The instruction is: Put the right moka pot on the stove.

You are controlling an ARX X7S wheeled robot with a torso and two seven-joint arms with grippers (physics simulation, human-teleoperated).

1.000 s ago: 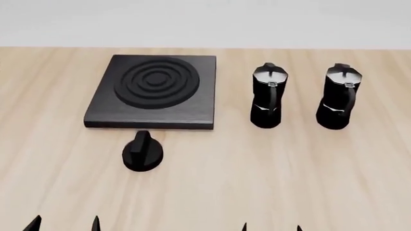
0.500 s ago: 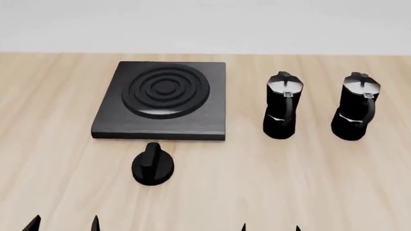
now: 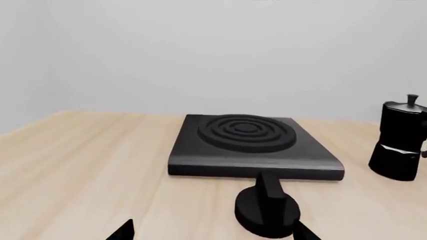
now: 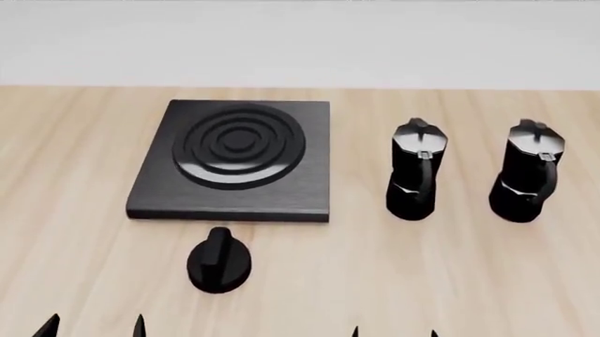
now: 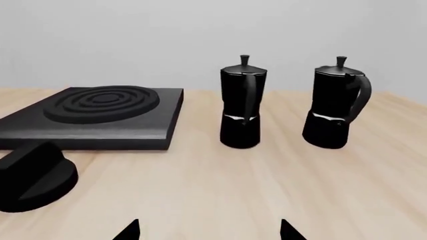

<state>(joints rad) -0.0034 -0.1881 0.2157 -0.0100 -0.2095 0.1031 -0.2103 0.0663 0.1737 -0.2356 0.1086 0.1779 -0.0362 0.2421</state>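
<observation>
On the wooden bench (image 4: 84, 232) we see the stove (image 4: 235, 160) at left, the right moka pot (image 4: 530, 172) standing upright far right beside its twin (image 4: 416, 170), and near us our left end effector (image 4: 94, 327) and right end effector (image 4: 395, 332), both spread apart and holding nothing.

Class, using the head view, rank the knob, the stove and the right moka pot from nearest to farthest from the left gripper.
1. Knob, just ahead of the left gripper.
2. Stove, behind the knob.
3. Right moka pot, far across at the right.
</observation>
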